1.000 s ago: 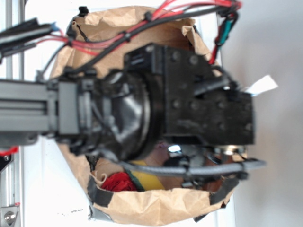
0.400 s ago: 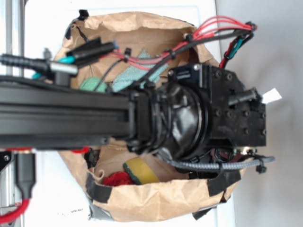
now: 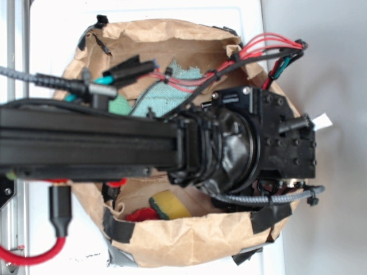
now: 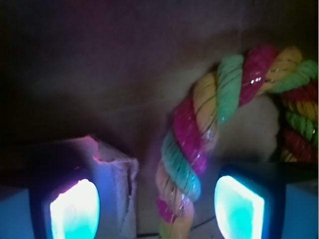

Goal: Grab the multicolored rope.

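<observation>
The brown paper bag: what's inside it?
Inside the paper bag: teal cloth, a yellow sponge, red fabric. The wrist view shows the multicolored rope between the gripper fingers. The arm covers the rest.

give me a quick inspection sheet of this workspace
surface: white table under a brown paper bag
job's things: multicolored rope lies curved on the bag floor
clutter: teal cloth, yellow sponge, red fabric in the bag
grippers: gripper open, rope between its glowing fingers, not touching
cables: red and black wires over the arm, braided cable below
surroundings: grey wall at right
</observation>
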Robot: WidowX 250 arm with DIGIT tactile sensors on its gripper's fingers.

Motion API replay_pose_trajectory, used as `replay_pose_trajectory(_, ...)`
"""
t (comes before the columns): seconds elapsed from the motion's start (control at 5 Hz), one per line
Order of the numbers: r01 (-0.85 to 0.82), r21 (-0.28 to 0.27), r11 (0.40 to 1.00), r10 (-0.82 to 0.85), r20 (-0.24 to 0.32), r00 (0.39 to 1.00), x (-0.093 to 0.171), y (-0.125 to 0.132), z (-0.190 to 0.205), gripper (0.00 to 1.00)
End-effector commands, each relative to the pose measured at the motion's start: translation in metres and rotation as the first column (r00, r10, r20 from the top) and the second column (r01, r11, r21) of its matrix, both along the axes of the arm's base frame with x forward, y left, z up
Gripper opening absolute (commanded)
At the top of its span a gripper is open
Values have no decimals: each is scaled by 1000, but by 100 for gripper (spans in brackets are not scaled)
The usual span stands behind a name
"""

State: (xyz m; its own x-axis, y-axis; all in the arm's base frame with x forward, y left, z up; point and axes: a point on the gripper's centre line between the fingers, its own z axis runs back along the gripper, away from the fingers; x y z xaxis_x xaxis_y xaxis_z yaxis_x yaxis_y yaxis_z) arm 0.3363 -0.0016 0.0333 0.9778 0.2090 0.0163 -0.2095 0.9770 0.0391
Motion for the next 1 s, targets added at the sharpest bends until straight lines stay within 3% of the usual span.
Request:
replay_pose_trajectory(0.0,-7,25,1000,6,31,999,1,2,6,0)
replay_pose_trajectory(0.8,-19,27,999,17,56,998,1,7,11,0)
